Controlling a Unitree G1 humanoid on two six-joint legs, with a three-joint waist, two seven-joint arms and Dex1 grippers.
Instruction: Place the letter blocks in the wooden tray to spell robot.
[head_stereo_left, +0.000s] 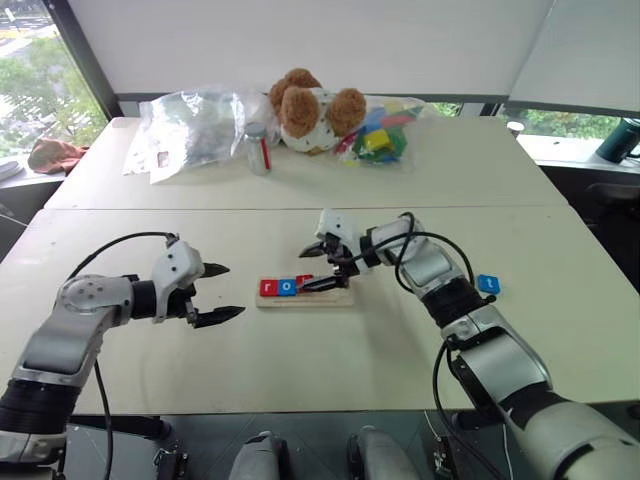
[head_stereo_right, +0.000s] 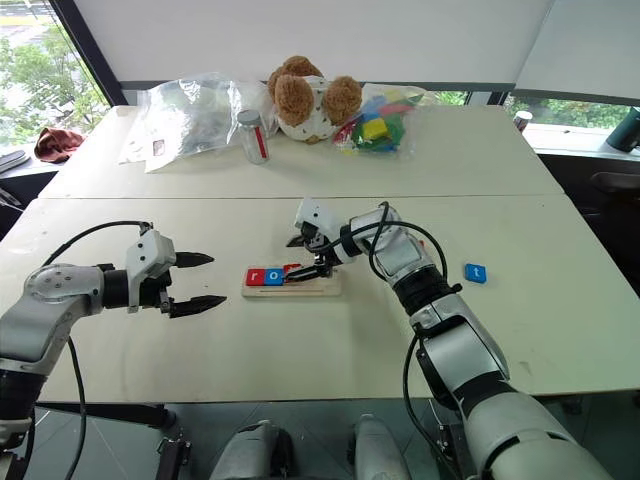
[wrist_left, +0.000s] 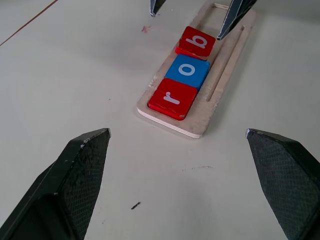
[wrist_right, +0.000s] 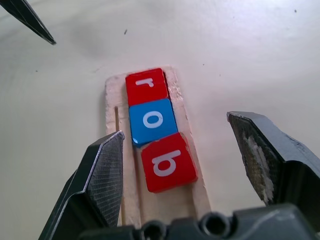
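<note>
head views: the wooden tray (head_stereo_left: 305, 296) lies between the two grippers, with red r, blue o and a red tile under the right gripper (head_stereo_left: 322, 268), whose fingers stand apart over the tray's middle, holding nothing. the left gripper (head_stereo_left: 220, 293) hangs wide and empty, close beside the tray's r end. a blue t block (head_stereo_left: 487, 284) waits on the table beyond the right forearm, far from the tray.

left wrist view: past the spread fingertips (wrist_left: 82, 165) sit r (wrist_left: 171, 99), o (wrist_left: 186, 73) and b (wrist_left: 198, 43) in a row, b slightly skewed.

right wrist view: the b tile (wrist_right: 167, 162) lies between the parted fingers, released, tilted against the o.

judged so: three letters placed, the second o and t are left; i can't find that second o.
</note>
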